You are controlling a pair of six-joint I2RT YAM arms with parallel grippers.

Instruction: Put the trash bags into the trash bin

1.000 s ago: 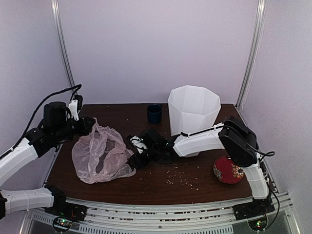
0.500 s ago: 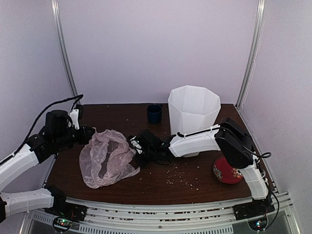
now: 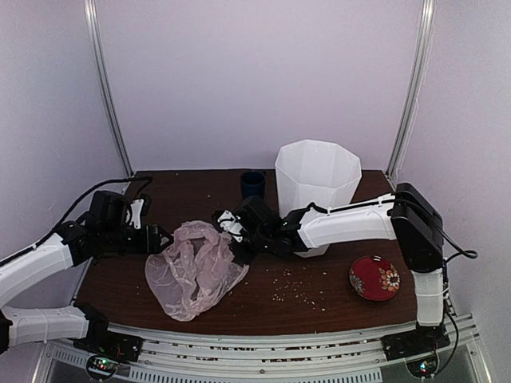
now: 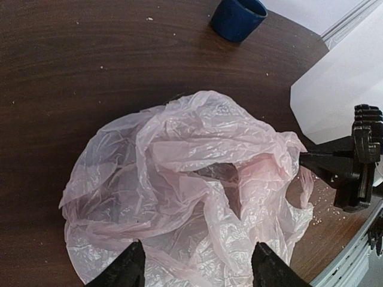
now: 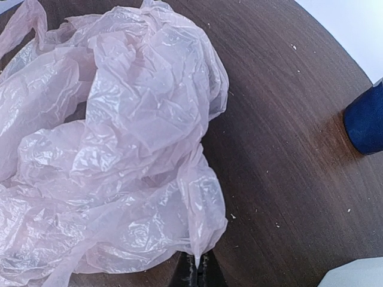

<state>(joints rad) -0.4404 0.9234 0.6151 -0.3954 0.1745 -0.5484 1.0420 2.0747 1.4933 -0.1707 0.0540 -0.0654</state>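
Observation:
The pale pink trash bag [image 3: 196,267] lies crumpled on the dark table, left of centre. My right gripper [image 3: 233,235] is shut on a thin fold at the bag's right edge; the right wrist view shows the plastic [image 5: 108,149] pinched between the closed fingertips of the right gripper [image 5: 198,272]. My left gripper [image 3: 160,239] sits at the bag's left side. In the left wrist view the left gripper [image 4: 197,269] is open, its two fingers spread over the bag [image 4: 191,191] and gripping nothing. The white trash bin [image 3: 317,187] stands upright behind the right arm.
A small dark blue cup [image 3: 253,185] stands left of the bin at the back. A red patterned dish [image 3: 375,278] lies at the front right. Crumbs [image 3: 291,291] are scattered in front of the bin. Metal rails run along the near edge.
The left gripper has opened and let go of the bag. The right gripper has shut on the bag's right edge, and the bag has shifted right, toward the bin.

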